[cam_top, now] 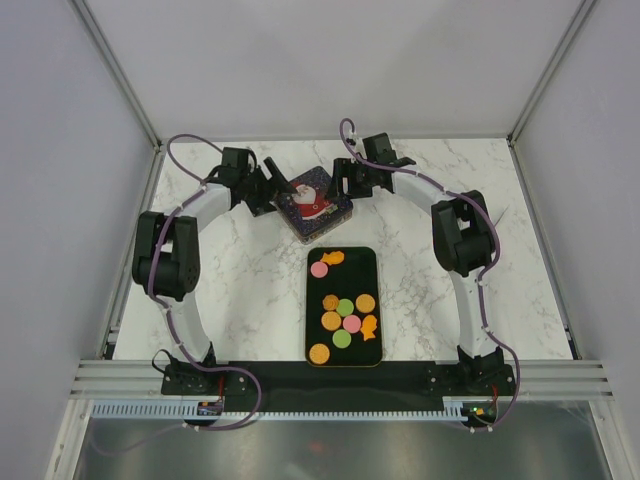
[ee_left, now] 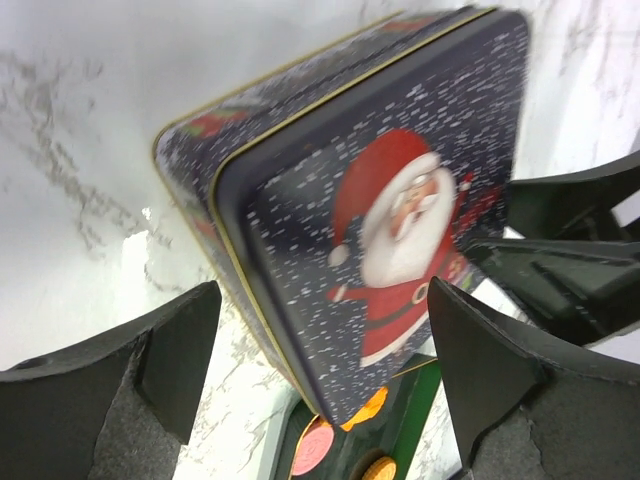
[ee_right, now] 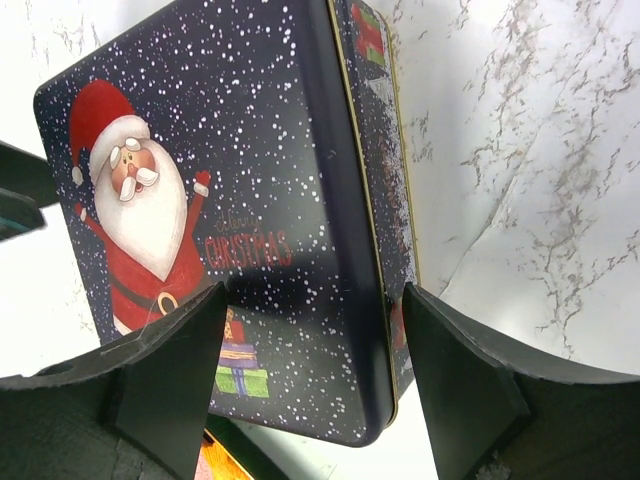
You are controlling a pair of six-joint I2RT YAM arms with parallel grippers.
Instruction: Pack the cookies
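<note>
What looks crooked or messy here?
Only the Santa tin looks askew: it sits turned cornerwise on the table, not lined up with the black tray. The cookies all lie on the tray, and none have spilled.

Left arm (cam_top: 167, 255) and right arm (cam_top: 462, 240): white tubular links joined by bulky black joint housings, each mounted on a black base (cam_top: 190, 378). A purple cable (cam_top: 190, 138) loops along each arm. Left gripper (ee_left: 320, 300) and right gripper (ee_right: 312, 300): black, wedge-shaped fingers (ee_left: 480, 370) with matte inner faces.

Cookies (cam_top: 345, 306) on tray (cam_top: 363, 270), tin (cam_top: 313, 203) — lid on
</note>
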